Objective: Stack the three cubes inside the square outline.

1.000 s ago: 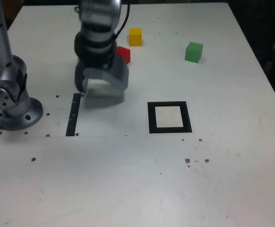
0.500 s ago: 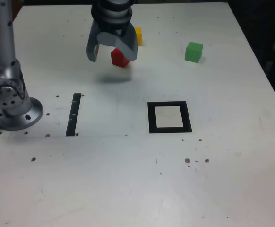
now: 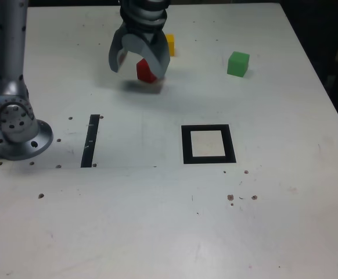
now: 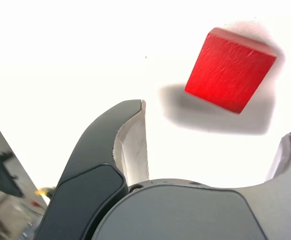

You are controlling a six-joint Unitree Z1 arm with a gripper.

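So the pincer (image 3: 139, 60) hangs over the far part of the worktop (image 3: 157, 221), jaws spread wide and pointing down, nothing pinched. The red cube (image 4: 230, 70) sits on the worktop just beyond the tips of the jaws, touching neither one going by the wrist view. It's turned cornerwise to the jaws, edges running diagonal rather than square to them, and being a cube it has no real long axis. The yellow cube (image 3: 169, 44) is just behind the pincer, partly hidden. The green cube (image 3: 238, 63) sits well off toward the exterior view's right. The square outline (image 3: 208, 144) lies nearer the camera, nothing in it.
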